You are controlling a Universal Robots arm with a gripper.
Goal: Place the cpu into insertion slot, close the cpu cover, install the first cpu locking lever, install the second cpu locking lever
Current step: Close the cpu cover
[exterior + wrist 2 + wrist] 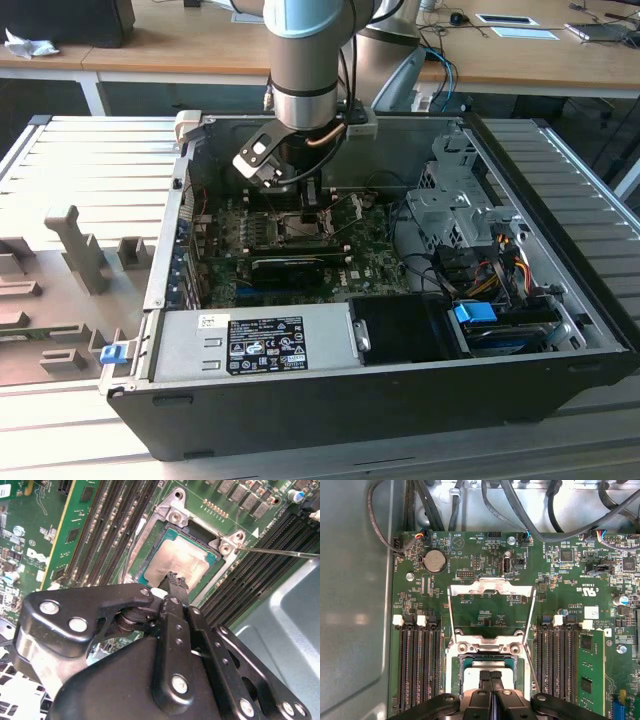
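Note:
The cpu lies flat in the insertion slot, its pale top showing inside the metal frame; it also shows in the first wrist view. My gripper hangs right over the cpu with its fingers pressed together and nothing between them; its tips sit at the chip's edge. The cpu cover stands open, swung back from the socket, with the green board visible through its cut-out. A thin wire locking lever sticks out beside the socket. In the exterior view the gripper reaches down into the computer case.
Rows of black memory slots flank the socket on both sides. A long black card lies across the board in front of the socket. A power supply, a drive cage and cables crowd the case.

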